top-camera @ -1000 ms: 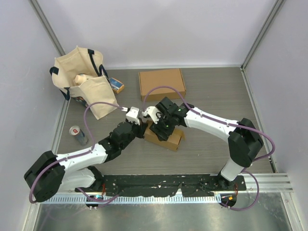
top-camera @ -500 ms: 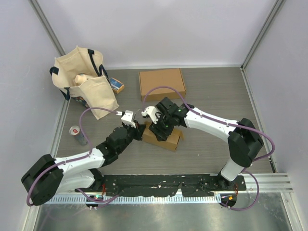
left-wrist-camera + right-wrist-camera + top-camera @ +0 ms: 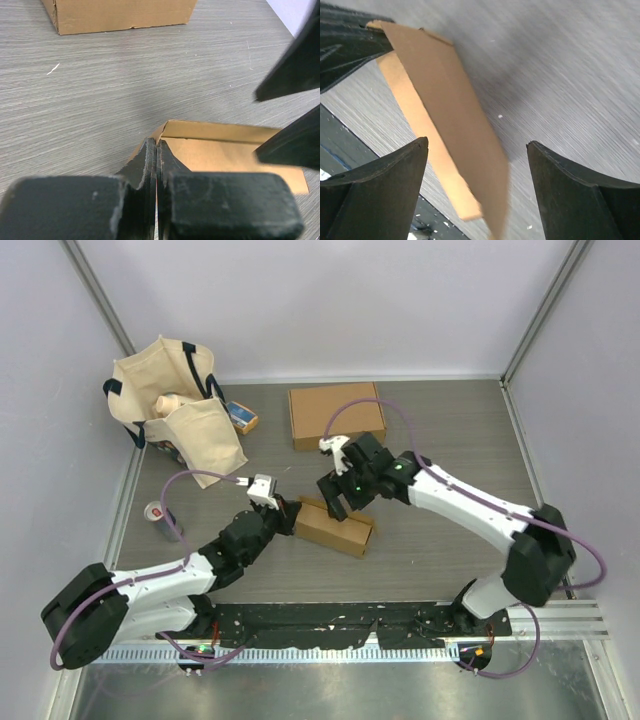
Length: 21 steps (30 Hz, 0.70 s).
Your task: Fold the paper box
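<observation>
Left jaws pinched on the box, right jaws wide apart.
My left gripper is clamped together on the left corner of the box, which lies mid-table; my right gripper hangs spread open just above it.

I can read no lettering anywhere: the print on the drink can and the small blue packet is too small.
</observation>
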Each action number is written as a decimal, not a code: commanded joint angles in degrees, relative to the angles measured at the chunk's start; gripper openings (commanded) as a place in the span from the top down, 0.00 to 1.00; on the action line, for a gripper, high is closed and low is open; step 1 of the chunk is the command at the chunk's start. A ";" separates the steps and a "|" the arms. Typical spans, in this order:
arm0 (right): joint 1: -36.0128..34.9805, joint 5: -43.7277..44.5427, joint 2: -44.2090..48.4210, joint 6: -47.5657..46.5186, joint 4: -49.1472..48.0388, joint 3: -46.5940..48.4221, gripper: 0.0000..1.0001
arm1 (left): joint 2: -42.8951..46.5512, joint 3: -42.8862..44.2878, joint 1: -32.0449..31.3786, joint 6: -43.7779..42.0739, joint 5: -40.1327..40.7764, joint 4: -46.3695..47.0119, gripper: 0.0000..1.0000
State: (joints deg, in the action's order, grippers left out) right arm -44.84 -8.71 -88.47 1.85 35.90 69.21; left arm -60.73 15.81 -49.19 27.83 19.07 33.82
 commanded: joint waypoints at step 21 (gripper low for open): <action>6.34 6.34 22.21 20.04 4.26 -14.99 0.65 | 1.40 1.15 -2.67 -1.20 3.34 -7.37 1.00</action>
State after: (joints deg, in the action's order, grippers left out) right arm -38.20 -3.31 -65.28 20.82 43.31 53.60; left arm -59.18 15.94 -51.40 27.79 21.32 31.35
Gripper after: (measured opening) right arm 0.424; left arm 0.010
